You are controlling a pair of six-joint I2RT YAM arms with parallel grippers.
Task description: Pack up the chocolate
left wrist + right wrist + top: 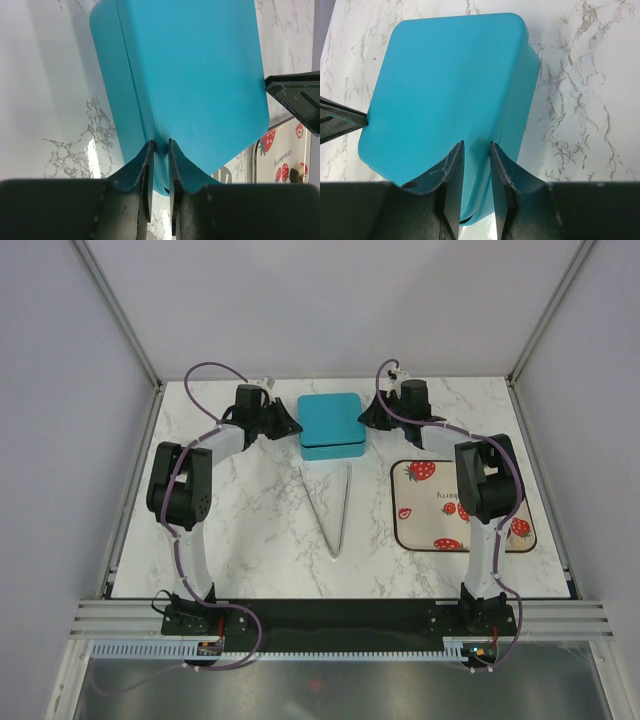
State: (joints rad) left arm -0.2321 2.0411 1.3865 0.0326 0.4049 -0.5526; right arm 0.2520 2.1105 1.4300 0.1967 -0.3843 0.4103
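Though seemingly lidded, teal box [331,424], contents hidden.

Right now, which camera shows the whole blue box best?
The top view: the box is seen whole there, with its lid on. The left wrist view shows only part of the lid and one side wall, close up. The right wrist view shows most of the lid and one side wall.

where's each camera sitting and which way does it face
top external: above and behind the bases, looking down at the table; both arms show
left wrist: on the left arm, facing right across the teal box; own fingers show
right wrist: on the right arm, facing left across the box; own fingers show
shared: all three show the box
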